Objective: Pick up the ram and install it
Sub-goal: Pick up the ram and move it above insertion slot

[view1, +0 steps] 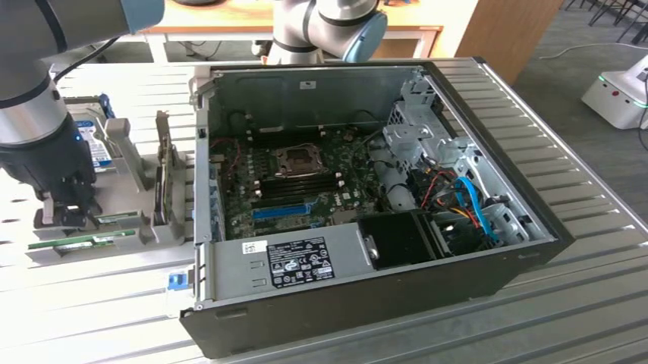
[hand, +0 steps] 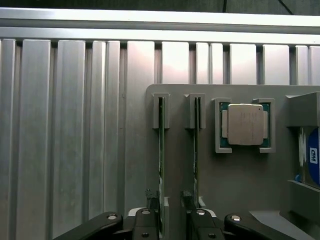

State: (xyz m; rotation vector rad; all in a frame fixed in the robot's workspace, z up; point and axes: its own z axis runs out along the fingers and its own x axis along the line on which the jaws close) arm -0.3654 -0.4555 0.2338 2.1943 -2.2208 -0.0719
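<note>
— Gripper?
— Spread open, low over the holder, one finger on each side of the ram.
— And the ram?
— On edge in the holder's outermost slot. Second stick beside it, processor beyond.

Bright light glares on the ribbed silver metal tabletop; the open black computer case is shadowed inside.
</note>
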